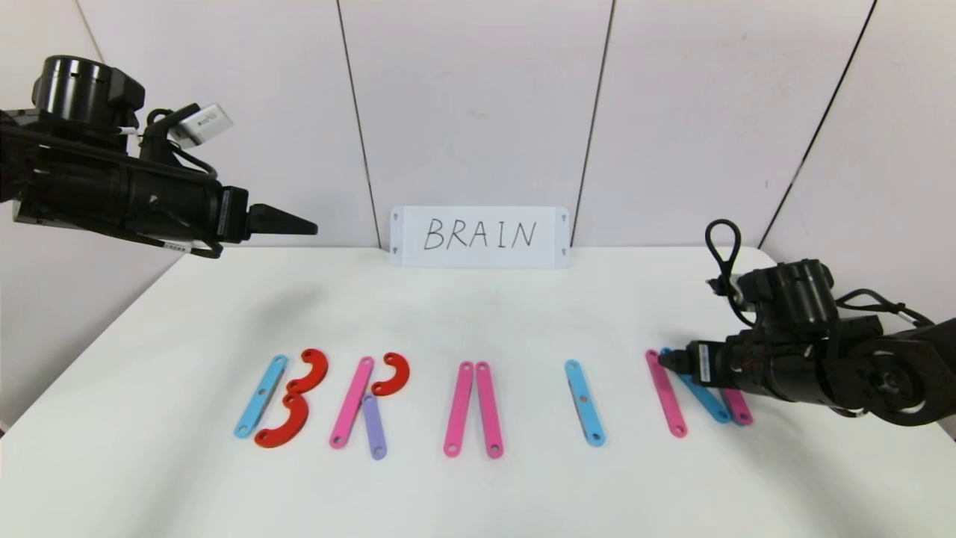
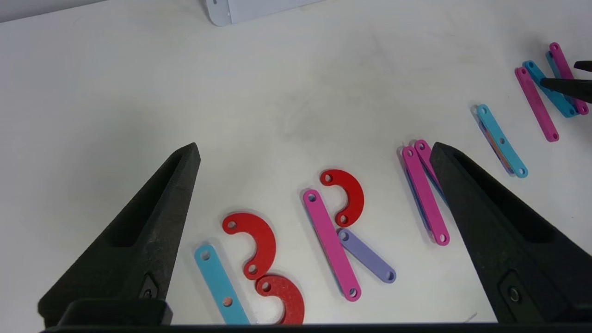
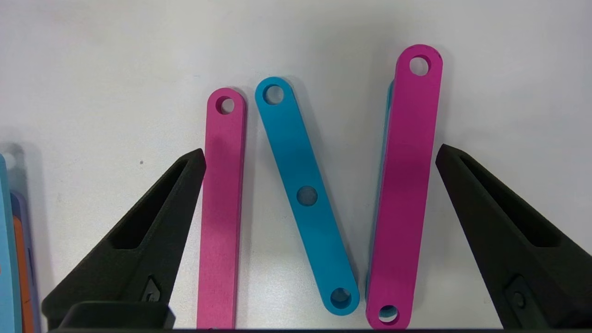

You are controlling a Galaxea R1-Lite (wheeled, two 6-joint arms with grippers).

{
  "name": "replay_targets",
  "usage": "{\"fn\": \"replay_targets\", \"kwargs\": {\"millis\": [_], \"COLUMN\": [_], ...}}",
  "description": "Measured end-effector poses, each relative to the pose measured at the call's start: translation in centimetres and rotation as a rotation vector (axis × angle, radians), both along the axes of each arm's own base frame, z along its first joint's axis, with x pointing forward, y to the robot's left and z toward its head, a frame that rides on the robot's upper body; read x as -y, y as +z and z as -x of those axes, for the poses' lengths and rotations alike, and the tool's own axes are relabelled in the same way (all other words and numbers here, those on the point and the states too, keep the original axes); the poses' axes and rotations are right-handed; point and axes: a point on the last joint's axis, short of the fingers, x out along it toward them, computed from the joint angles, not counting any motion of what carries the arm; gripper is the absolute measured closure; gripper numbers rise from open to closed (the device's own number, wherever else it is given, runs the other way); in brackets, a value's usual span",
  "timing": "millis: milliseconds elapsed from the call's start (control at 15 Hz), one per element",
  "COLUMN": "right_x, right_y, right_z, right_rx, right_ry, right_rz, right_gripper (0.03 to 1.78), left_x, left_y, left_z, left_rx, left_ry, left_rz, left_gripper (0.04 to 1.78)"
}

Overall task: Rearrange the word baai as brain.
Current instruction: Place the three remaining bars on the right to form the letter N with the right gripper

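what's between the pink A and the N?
The blue I bar, lying on orange and purple bars between the pink A and the N; clearest in head view.

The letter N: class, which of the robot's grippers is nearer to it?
Right. The right gripper hovers directly over the letter N, jaws open; the left gripper hangs high near the table's far left.
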Motion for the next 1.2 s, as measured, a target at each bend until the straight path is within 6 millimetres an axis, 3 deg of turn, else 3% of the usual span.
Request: {"fn": "replay_targets", "kwargs": {"millis": [733, 1200], "right_x": [0.47, -0.21], "right_y": [-0.54, -0.64], "right_z": [-0.25, -0.14], "right_rx": [-0.023, -0.027], "right_ry": [0.014, 0.033], "right_rz": [-0.035, -0.034], "right_gripper": [0.07, 0.07], "left_x": [0.0, 0.0], "left_y": [-0.08, -0.05], "left_z": [-0.06, -0.05], "left_rx": [-0.002, -0.002], "left_ry": [0.0, 0.0], "left_rz": [0.0, 0.0], "left_gripper": [0.08, 0.08]}}
